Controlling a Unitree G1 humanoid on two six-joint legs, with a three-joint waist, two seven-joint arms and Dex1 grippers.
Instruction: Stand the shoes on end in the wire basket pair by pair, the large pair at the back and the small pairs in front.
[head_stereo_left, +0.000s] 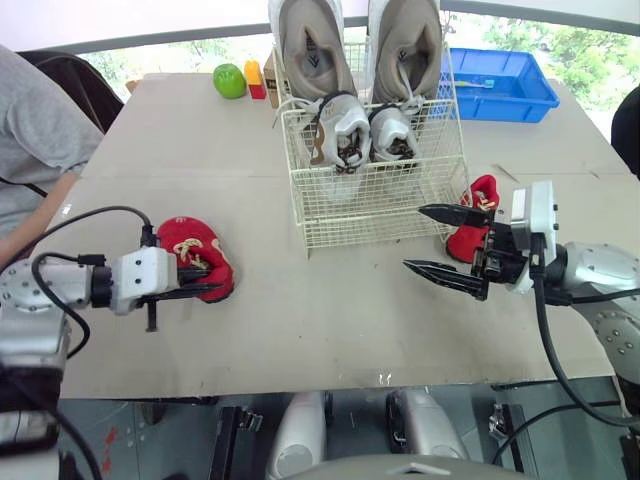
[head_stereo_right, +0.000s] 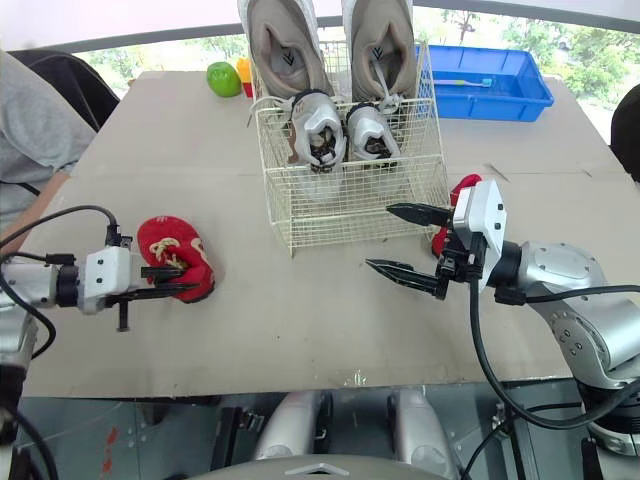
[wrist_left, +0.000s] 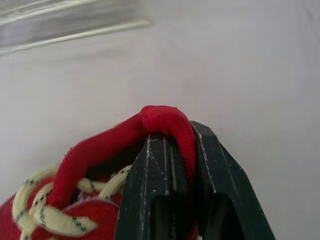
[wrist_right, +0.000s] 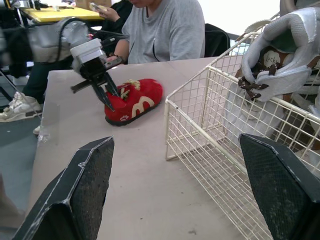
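The left gripper (wrist_left: 172, 137) is clenched on the back rim of a red shoe (head_stereo_left: 198, 250), one black finger inside the opening and one outside, pinching the fabric between them. That shoe, with cream laces, sits on its sole on the table (head_stereo_left: 330, 330), at about 8 o'clock from the basket (head_stereo_left: 372, 205) and well apart from it.

The right gripper (head_stereo_left: 413, 238) hangs released, jaws spread wide, at about 5 o'clock from the basket and just off its front right corner, holding nothing. Behind its fingers, at about 4 o'clock from the basket and just beside the wire wall, lies a second red shoe (head_stereo_left: 480, 200).

Inside the basket, two large tan shoes (head_stereo_left: 310, 45) stand on end along the back, at 12 o'clock, openings facing the robot. Two small silver shoes (head_stereo_left: 345, 130) stand side by side in front of them.

A green apple (head_stereo_left: 230, 80) rests at 10 o'clock from the basket and a blue bin (head_stereo_left: 505, 90) at 2 o'clock. A person in a grey shirt (head_stereo_left: 30, 130) sits at the table's 9 o'clock edge.
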